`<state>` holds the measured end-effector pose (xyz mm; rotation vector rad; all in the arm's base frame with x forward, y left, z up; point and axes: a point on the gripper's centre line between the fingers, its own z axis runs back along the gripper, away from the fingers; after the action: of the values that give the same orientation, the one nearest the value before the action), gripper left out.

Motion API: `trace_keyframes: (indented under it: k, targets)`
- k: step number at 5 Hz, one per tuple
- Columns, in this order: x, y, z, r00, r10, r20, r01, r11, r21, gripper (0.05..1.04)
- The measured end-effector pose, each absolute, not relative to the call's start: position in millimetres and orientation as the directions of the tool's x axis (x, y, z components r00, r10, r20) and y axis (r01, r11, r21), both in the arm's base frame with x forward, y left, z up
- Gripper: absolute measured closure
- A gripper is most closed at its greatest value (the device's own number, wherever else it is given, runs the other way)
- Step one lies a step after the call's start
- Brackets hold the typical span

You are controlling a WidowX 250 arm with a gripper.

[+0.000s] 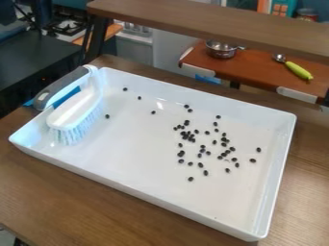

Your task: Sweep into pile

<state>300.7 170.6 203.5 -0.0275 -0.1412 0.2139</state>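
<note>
Along the left short edge of the white tray [154, 187], the brush [76, 108] leans with its pale bristles facing down and inward. Its grey handle [59, 87] lies over that edge, reaching towards the tray's far left corner.

Across the right half of the tray lie the black beans [186, 136], loosely scattered and not in one pile. They are thickest a little right of the tray's middle, where several touch or nearly touch. Two sit apart near the right short edge, and one lies nearer the near long edge than the rest. Four strays are well apart from the others in the left half: two near the far long edge, one just beside the brush, and one between the brush and the main scatter.

Whether the gripper is open, closed or gripping something, I cannot tell.

Under the tray is the wooden table [70, 199]. Beyond its far edge, a metal pot [221, 50] and a spoon with a green handle [298, 70] rest on a reddish-brown board [257, 71], below a wooden shelf [212, 20].
</note>
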Motion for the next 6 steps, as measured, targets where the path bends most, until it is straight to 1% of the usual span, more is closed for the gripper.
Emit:
trace_keyframes:
  k: [1, 3, 4, 5, 6]
  targets:
    - [302.4, 171.6, 190.9, 0.971, 0.217, 0.104, -0.213, 0.976, -0.054, 0.084]
    - [328.4, 161.8, 136.9, 0.974, 0.207, 0.095, -0.209, 0.978, 0.018, 0.084]
    - [330.0, 165.8, 119.7, 0.972, 0.202, 0.124, -0.209, 0.976, 0.052, 0.084]
    - [328.0, 169.7, 95.9, 0.978, 0.182, 0.098, -0.19, 0.979, 0.08, 0.084]
    - [330.2, 173.1, 93.0, 0.977, 0.18, 0.117, -0.192, 0.976, 0.105, 0.085]
